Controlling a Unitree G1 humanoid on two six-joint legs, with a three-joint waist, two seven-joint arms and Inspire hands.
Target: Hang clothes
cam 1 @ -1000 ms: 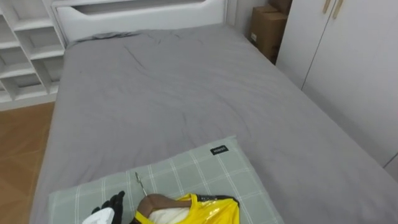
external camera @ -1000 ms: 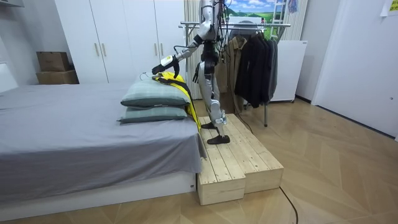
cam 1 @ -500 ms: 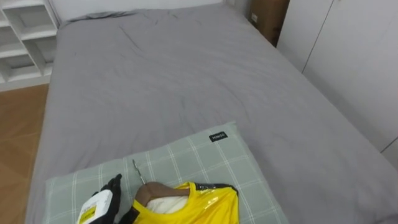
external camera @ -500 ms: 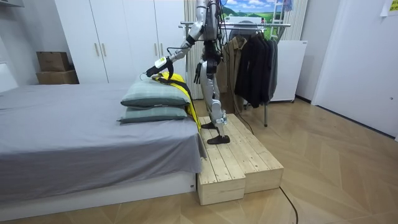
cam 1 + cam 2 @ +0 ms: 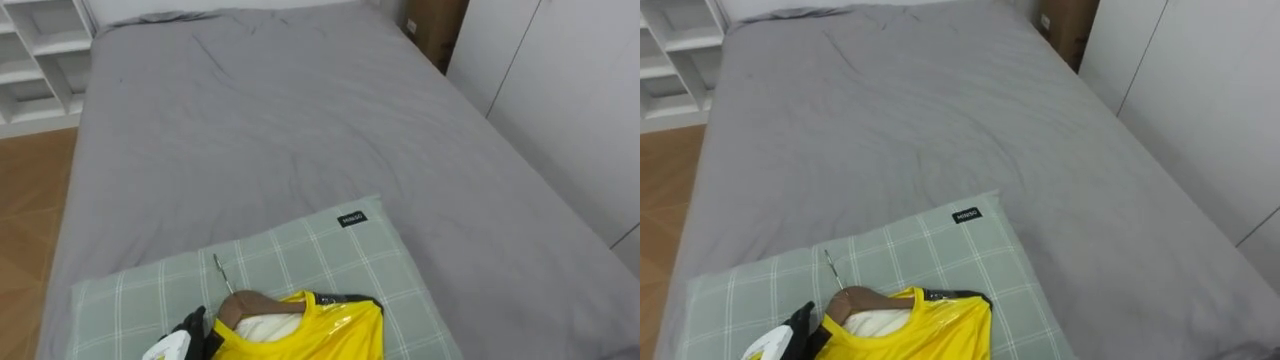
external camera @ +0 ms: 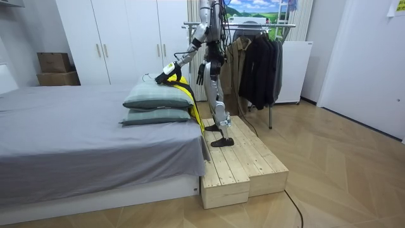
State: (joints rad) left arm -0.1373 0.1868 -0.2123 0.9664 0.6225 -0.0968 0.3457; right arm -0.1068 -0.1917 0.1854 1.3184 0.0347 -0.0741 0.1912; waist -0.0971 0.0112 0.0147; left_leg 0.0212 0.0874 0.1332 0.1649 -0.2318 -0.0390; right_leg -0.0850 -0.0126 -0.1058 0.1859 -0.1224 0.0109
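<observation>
A yellow garment (image 5: pixel 300 335) on a brown wooden hanger (image 5: pixel 245 303) lies on a green checked pillow (image 5: pixel 330 255) at the near end of the bed. The hanger's metal hook (image 5: pixel 220 272) points up the bed. My left hand (image 5: pixel 193 327) shows at the lower edge, its dark fingers against the left shoulder of the hanger and garment; most of the hand is cut off. In the room view I stand on a wooden platform (image 6: pixel 243 164) at the bed's end, left arm stretched over the pillows to the garment (image 6: pixel 180 88). My right hand (image 6: pixel 200 75) hangs by my hip.
The grey bed (image 5: pixel 280 120) stretches ahead, with white shelves (image 5: pixel 40 50) at its far left, a cardboard box (image 5: pixel 435 25) and white wardrobe doors (image 5: pixel 570 110) on the right. Behind me stands a clothes rack (image 6: pixel 253 25) with dark clothes (image 6: pixel 259 63) hanging on it.
My left hand has drawn back from beside the hook toward the lower edge, down to the hanger's left shoulder. The camera tipped down slightly. The garment lies as before.
</observation>
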